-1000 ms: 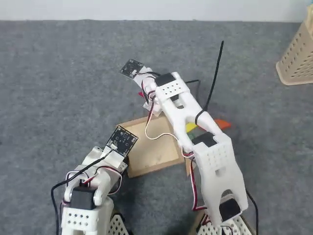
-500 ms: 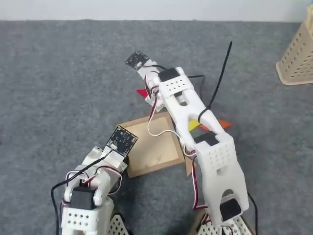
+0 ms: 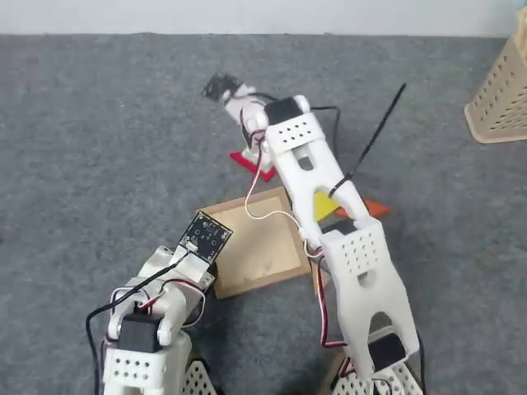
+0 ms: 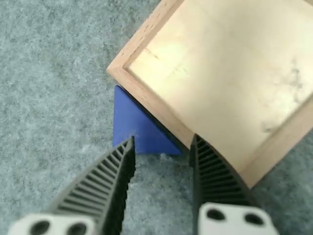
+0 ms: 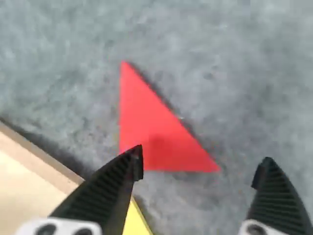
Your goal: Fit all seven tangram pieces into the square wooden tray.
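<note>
Left jaws: the left gripper is part open with nothing held, low over the floor beside the tray's near corner.
Blue triangle: flat on the carpet, its long edge against the tray's outer wall by a corner; it lies just ahead of the left fingertips, more toward one of them, and whether they touch it I cannot tell.
Carpet: grey short pile that covers the whole work surface.
Tray: square, pale wood with a raised rim, set skewed between the two arms; the part of its floor that shows is bare.
Yellow piece: just outside the tray's far right side, partly under the right arm.
Orange piece: on the carpet just beyond the yellow one, away from the tray.
Right jaws: the right gripper is spread wide and holds nothing, beyond the tray's far corner.
Red triangle: flat on the carpet ahead of the right jaws, one corner near one fingertip.
Basket: cream, perforated, at the far right edge.
Wall: pale strip beyond the carpet.
</note>
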### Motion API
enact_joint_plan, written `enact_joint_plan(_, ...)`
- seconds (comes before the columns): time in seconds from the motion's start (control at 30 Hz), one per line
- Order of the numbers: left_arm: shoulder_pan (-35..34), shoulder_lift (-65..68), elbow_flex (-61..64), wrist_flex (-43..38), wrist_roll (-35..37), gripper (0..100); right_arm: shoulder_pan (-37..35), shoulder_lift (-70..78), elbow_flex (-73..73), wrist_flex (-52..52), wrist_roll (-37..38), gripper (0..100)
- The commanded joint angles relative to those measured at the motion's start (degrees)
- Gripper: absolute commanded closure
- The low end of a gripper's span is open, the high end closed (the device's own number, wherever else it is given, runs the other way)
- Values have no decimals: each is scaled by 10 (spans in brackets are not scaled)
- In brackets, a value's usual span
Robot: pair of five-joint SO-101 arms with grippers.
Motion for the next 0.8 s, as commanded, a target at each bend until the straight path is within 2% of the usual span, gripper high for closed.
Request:
enact_joint_plan(0.0, 1, -7, -7, 3, 4, 824, -6, 5, -33, -7, 73, 640)
enact_joint_plan(0.2, 1, -7, -7, 3, 4, 824, -3, 31, -33, 40, 147, 641)
enact_joint_plan(0.37, 1, -7, -7, 3, 4, 824, 0, 49, -33, 75, 159, 646)
enact_joint_plan(0.47, 1, -7, -7, 3, 4, 824, 0, 51, -33, 101, 159, 708)
enact_joint_plan(0.6, 1, -7, -7, 3, 4, 824, 7, 47, -33, 132, 150, 795)
enact_joint_plan(0.77, 1, -7, -7, 3, 4, 824, 21, 47, -33, 138, 69, 874)
